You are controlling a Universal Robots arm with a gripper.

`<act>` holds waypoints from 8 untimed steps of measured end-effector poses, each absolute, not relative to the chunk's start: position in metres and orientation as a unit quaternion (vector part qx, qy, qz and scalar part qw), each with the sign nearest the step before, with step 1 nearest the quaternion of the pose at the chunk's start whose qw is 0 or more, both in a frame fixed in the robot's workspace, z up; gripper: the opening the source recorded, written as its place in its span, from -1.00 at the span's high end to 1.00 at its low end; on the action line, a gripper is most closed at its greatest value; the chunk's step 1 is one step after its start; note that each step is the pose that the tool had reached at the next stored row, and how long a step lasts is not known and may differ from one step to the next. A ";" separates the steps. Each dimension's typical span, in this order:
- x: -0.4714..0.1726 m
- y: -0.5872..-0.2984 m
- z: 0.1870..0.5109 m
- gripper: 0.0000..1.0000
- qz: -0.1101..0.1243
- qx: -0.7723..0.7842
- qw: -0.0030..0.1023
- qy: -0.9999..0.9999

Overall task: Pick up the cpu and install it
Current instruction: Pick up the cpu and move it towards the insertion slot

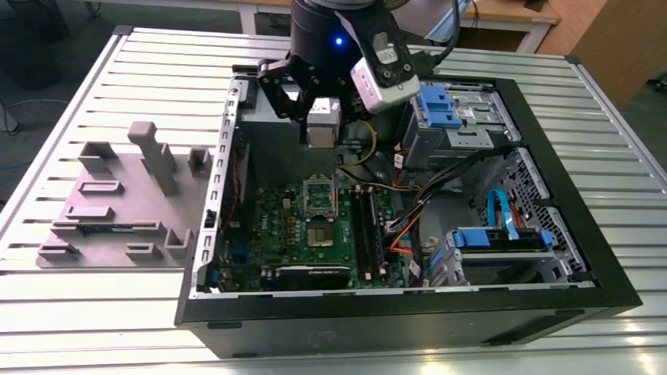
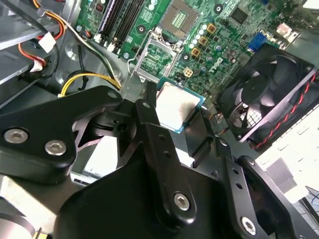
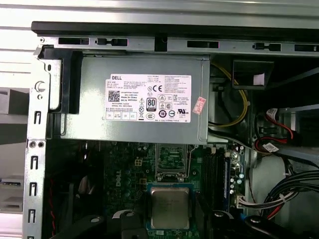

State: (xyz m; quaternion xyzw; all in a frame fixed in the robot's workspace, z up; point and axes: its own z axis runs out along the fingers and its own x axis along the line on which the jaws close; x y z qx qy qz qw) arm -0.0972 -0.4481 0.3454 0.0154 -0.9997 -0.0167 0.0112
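I am holding the cpu (image 3: 170, 206) by its thin side edges, fingers (image 2: 149, 124) clenched on it, above the board (image 3: 124, 164) near the open socket (image 3: 172, 159). I am judging it light, stiff, slick-topped and fragile underneath. It is showing a pale silver square lid with a green rim.

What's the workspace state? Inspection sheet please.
Surface: slatted metal table, bearing an open computer case.
Job's things: cpu held above the green board; socket frame looks open.
Clutter: grey fixture tray on the exterior view's left.
Grippers: gripper shut on the cpu.
Cables: yellow wires beside the power supply; blue cable inside the case.
Surroundings: wooden furniture beyond the table.
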 end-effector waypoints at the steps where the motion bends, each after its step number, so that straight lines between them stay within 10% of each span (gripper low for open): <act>1: -0.097 -0.449 0.345 0.06 -0.017 0.015 0.011 -1.000; 8: -0.097 -0.458 0.340 0.06 -0.017 0.015 0.011 -1.000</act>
